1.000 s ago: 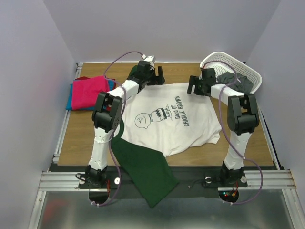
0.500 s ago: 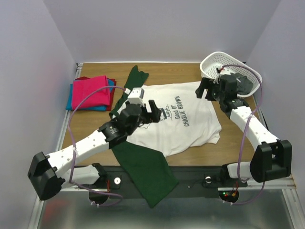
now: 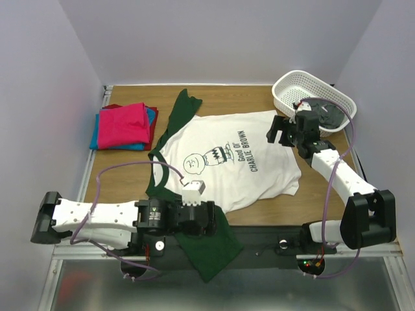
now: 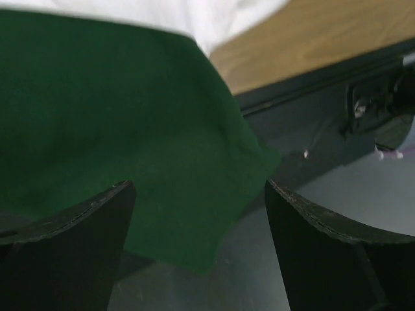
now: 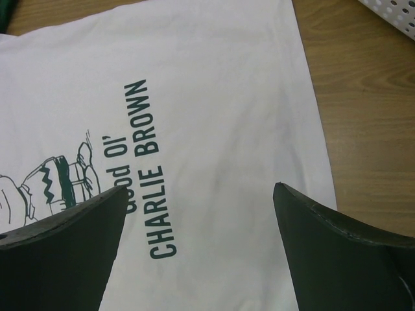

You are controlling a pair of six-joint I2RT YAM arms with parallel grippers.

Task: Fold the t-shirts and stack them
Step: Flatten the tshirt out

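Hovering, jaws spread: left gripper over green sleeve, right gripper over white t-shirt, apparently touching neither

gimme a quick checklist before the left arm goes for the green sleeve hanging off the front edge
1. Left gripper open, nothing between its fingers: ok.
2. Left gripper above the green sleeve: ok, the sleeve fills its wrist view.
3. Sleeve lying fully on the table: not ok, its end hangs over the near edge.
4. Right gripper open, holding nothing: ok, it hovers over the white t-shirt by the print.
5. Folded stack out of the way: ok, far left.
6. Dark cloth in the basket being another shirt: cannot tell.
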